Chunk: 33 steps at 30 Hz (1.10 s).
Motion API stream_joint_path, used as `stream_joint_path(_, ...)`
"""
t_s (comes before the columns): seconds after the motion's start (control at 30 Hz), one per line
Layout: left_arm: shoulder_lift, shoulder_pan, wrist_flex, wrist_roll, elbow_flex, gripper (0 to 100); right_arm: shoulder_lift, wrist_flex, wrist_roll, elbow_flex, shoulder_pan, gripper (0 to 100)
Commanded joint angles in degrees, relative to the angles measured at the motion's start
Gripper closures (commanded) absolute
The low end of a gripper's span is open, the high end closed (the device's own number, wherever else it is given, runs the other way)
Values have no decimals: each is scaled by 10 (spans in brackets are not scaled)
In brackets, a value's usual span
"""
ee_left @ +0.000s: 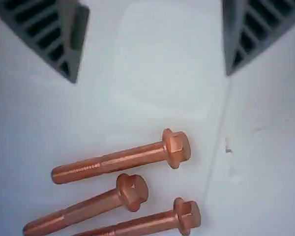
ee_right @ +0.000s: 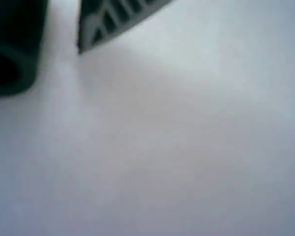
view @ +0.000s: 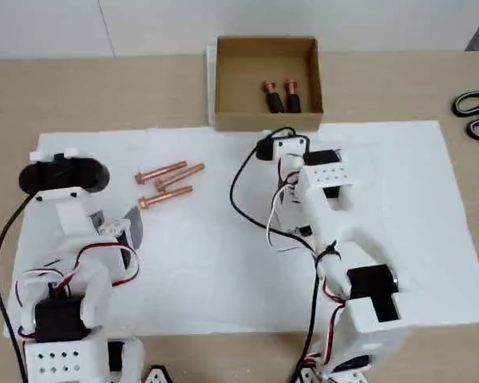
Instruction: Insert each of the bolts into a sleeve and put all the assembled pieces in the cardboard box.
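Copper bolts, three of them, lie loose and close together on the white sheet, left of centre in the high view, their heads toward the frame's left. None is in a sleeve. The left wrist view shows them side by side without touching, just ahead of the left hand. That hand is spread wide and holds nothing, with bare sheet between its grey fingers.

The cardboard box stands at the upper middle of the frame, touching the sheet's far edge. Two assembled pieces lie in it side by side, copper heads away from the arms and black sleeves nearer.

The right hand is just below the box, over the sheet. A black sleeve lies close beside it in its wrist view. Whether this hand is spread or pressed together cannot be told.

Black scissors lie on the table at the frame's right edge.
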Motion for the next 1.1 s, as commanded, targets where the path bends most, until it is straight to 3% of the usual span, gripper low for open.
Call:
stream_joint_path(0.0, -5, -4, -11, -3, -2, 815, -12, -16, -2, 1, 1, 845)
stream_joint_path(0.27, -5, -4, -10, -3, -2, 815, -14, -16, 0, -3, 1, 997)
stream_joint_path(0.43, -2, -4, -8, -3, -3, 814, -18, -6, 1, -16, 12, 995)
stream_joint_path(0.7, 11, -2, 33, -5, -68, 811, -19, 169, 4, -202, 58, 995)
stream_joint_path(0.97, 295, 1, 125, -31, -312, 814, -19, 229, 25, -265, 73, 995)
stream_joint_path(1.07, 413, 1, 146, 11, -407, 815, -19, 237, 22, -264, 72, 995)
